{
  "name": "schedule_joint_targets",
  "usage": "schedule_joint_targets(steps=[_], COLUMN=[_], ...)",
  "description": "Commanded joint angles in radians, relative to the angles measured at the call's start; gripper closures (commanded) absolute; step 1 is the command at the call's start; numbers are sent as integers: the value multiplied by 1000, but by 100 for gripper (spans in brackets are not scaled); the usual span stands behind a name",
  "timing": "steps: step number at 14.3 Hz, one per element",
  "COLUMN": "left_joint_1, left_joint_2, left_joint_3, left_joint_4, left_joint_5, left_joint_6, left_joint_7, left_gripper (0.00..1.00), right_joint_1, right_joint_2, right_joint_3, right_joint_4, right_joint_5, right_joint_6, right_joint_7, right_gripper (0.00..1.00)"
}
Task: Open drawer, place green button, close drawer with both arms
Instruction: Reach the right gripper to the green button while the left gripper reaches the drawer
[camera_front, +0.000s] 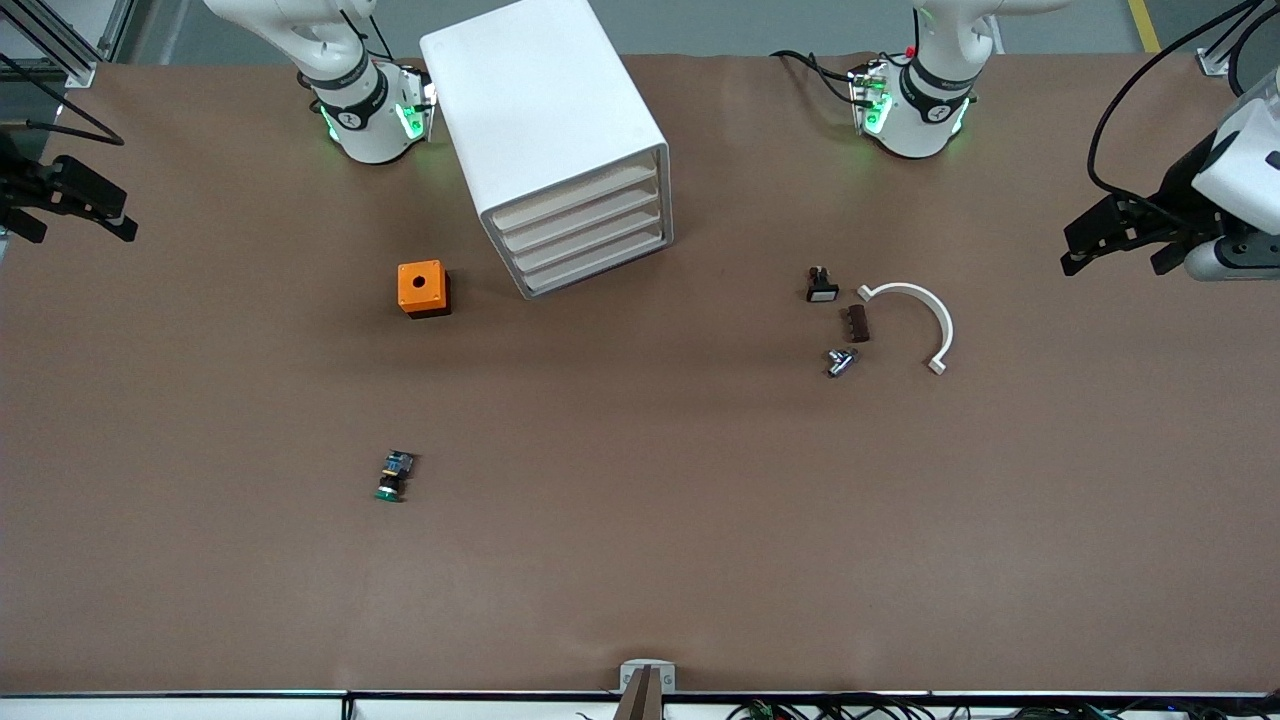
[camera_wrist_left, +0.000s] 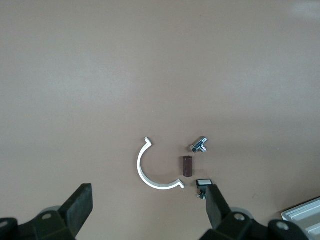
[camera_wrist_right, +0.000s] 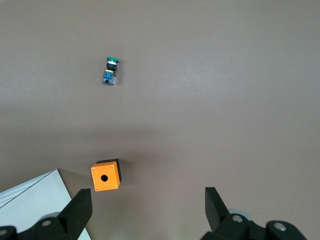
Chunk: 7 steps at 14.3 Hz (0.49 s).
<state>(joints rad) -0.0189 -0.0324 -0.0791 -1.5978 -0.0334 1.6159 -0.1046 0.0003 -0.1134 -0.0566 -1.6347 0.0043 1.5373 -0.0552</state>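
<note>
- Front view shows the button (camera_front: 394, 477) lying on its side on the brown surface (camera_front: 640, 560), toward the right arm's end, with bare surface all round it.
- Orange box with a hole (camera_front: 423, 288) sits farther from the front camera than the button, well apart from it, beside the white drawer cabinet (camera_front: 560, 150); all four drawers are shut.
- Toward the left arm's end lie a white curved clip (camera_front: 920, 320), a small brown block (camera_front: 856, 324), a metal fitting (camera_front: 840, 361) and a black-and-white switch part (camera_front: 821, 285), close together.
- Right gripper (camera_front: 70, 205) hangs wide and empty at the surface's edge, partly cut off.
- Left gripper (camera_front: 1120, 240) hangs wide and empty over its own end.
- Right wrist view alone shows the button's green cap (camera_wrist_right: 113, 61) clearly; the left wrist view catches only a corner of the cabinet.
</note>
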Motion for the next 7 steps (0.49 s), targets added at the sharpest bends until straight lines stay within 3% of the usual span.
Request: schedule_joint_targets(steps=[1, 7], left_joint_1=[-6, 34], left_joint_2=[9, 40], left_joint_3=[-1, 7], left_joint_4=[21, 15], left_joint_5=[20, 18], left_joint_6=[-19, -19], left_joint_7=[-3, -3], left_gripper=[0, 0], right_joint_1=[7, 7], right_joint_2=[-20, 3], right_joint_3=[-8, -8], right_joint_4=[-16, -8], right_joint_5=[11, 0], right_joint_6=[0, -5], right_joint_7=[-5, 0], right_gripper=[0, 0])
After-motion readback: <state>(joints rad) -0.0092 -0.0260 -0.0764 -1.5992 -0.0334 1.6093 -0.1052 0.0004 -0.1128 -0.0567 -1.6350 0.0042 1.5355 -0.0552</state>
